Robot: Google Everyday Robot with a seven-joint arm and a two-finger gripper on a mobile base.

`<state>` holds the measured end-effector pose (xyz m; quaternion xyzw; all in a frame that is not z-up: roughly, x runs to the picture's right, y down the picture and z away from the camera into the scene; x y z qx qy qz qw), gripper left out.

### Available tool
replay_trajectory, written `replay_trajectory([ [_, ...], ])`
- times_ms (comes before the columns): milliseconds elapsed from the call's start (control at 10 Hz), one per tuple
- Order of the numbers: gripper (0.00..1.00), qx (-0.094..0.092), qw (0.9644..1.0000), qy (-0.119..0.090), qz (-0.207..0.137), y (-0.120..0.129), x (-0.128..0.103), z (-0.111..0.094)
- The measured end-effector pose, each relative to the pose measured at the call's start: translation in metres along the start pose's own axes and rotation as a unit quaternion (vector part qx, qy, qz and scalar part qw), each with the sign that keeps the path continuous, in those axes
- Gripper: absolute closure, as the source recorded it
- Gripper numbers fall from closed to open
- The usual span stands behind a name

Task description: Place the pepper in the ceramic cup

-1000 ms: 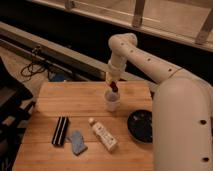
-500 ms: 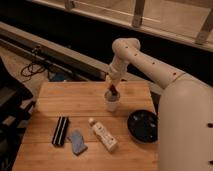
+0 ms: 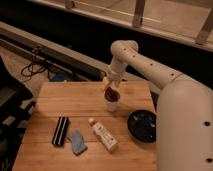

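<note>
The white ceramic cup (image 3: 112, 104) stands upright near the middle of the wooden table (image 3: 75, 100). The dark red pepper (image 3: 111, 93) is right at the cup's mouth, directly under my gripper (image 3: 111, 90). The gripper hangs straight down over the cup from the white arm, which reaches in from the right. The pepper rests in the cup and is no longer held.
A wide dark round bowl (image 3: 141, 125) sits at the table's right. A white tube with a cap (image 3: 102, 135) lies in front of the cup. A black striped object (image 3: 61, 131) and a blue sponge-like piece (image 3: 76, 142) lie front left. Cables lie on the floor at left.
The view has not shifted. The gripper has stayed over the cup and seems a little lower, with the pepper now at the cup's mouth.
</note>
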<state>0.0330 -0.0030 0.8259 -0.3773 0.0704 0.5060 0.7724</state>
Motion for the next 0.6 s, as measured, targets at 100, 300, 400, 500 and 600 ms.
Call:
replay_trajectory([
  [100, 0.20, 0.002, 1.0000, -0.002, -0.002, 0.000, 0.000, -0.002],
  [300, 0.20, 0.023, 0.9995, -0.023, -0.003, 0.002, -0.005, -0.021],
  [400, 0.20, 0.036, 0.9988, -0.032, 0.000, 0.004, -0.009, -0.033],
  [500, 0.20, 0.054, 0.9977, -0.043, 0.000, 0.007, -0.014, -0.047],
  [600, 0.20, 0.059, 0.9972, -0.046, -0.001, 0.011, -0.018, -0.057],
])
